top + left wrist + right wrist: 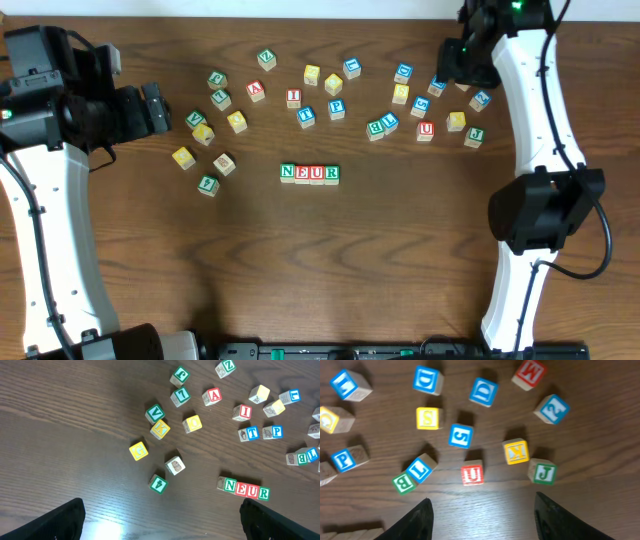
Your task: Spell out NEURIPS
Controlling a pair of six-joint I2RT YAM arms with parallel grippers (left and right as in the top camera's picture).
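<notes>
Looking at the middle of the table (pixel 150 260) first, the NEUR row (pixel 310 174) is down already: four cubes touching side by side, reading N, E, U, R in the overhead view. The other letters are loose in the scatter. The I cube (pixel 293 97), red-framed, sits well behind the row, and the P cube (pixel 337 108), blue, is near it, just beside a blue T (pixel 306 116). The S cube (pixel 428 418), yellow-faced, is over in the right-hand bunch, just below a blue D (pixel 428 380) in the right wrist view. From overhead it's too small to read, so I'm only fairly sure which yellow one it is there. The left gripper (pixel 160 510) hangs over bare wood by the left bunch, jaws spread wide with nothing between them, and a green V (pixel 158 483) is the nearest cube to it. The right gripper (pixel 482 505) is over the right bunch, jaws partway open and empty. It has a spare red U (pixel 472 473) just ahead of the fingers, with a yellow K (pixel 515 452) and a green J (pixel 542 472) off to one side of that.
</notes>
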